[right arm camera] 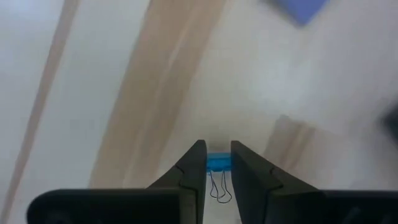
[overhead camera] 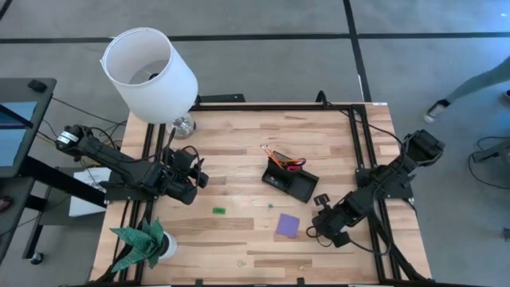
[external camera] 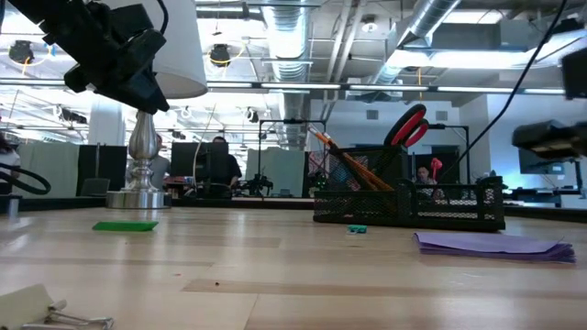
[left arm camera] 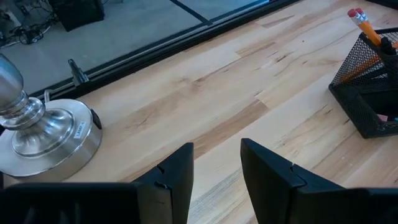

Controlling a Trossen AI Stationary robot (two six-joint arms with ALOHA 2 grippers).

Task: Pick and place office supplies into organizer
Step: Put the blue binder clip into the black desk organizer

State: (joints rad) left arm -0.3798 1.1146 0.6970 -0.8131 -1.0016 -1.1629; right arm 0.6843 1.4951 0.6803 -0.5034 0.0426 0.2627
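The black mesh organizer (overhead camera: 293, 183) stands right of the table's middle, with red-handled scissors (external camera: 408, 124) and orange pencils (external camera: 344, 160) upright in its back section. A purple note pad (overhead camera: 288, 225) lies flat on the table nearer the front. A green piece (overhead camera: 218, 210) and a tiny teal bit (overhead camera: 270, 206) lie loose on the wood. My right gripper (overhead camera: 320, 214) points down just right of the pad, shut on a small blue binder clip (right arm camera: 217, 163). My left gripper (left arm camera: 217, 162) hovers open by the lamp, with nothing between its fingers. My right gripper pinches the blue body of the clip (right arm camera: 217, 164) between its two fingertips, coming from above and pointing steeply down. The clip's wire loops (right arm camera: 217, 186) lie back between the fingers. Whether the clip rests on the table or is lifted, I cannot tell.
A white-shaded lamp (overhead camera: 151, 68) on a silver base (left arm camera: 43, 130) stands at the far left. A green paper plant (overhead camera: 143, 243) sits at the near left corner. A pale binder clip (external camera: 46, 312) lies near the front edge. A person's leg (overhead camera: 470, 88) shows beyond the far right.
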